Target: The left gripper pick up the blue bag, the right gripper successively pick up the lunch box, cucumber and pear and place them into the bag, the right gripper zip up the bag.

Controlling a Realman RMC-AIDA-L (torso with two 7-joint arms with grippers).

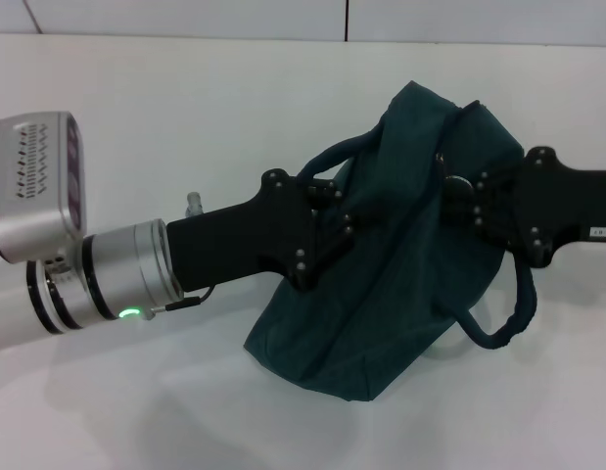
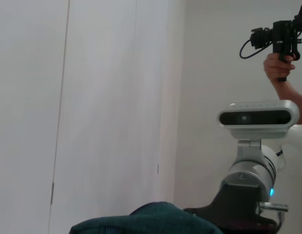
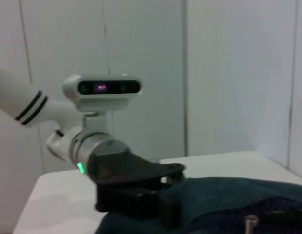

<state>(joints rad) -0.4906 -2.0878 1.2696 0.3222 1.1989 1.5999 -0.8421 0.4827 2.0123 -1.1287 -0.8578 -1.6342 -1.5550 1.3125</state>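
Dark teal blue bag [image 1: 381, 294], black left hand [image 1: 344, 223].

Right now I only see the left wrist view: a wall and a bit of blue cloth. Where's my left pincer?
Observer: The left pincer is against the bag, just under its upper handle.
Operator: Where's the other one?
Observer: The right pincer is at the bag's top, by the zipper ring.
Operator: Does anything dangle?
Observer: Yes, the other handle hangs loose below the right pincer.
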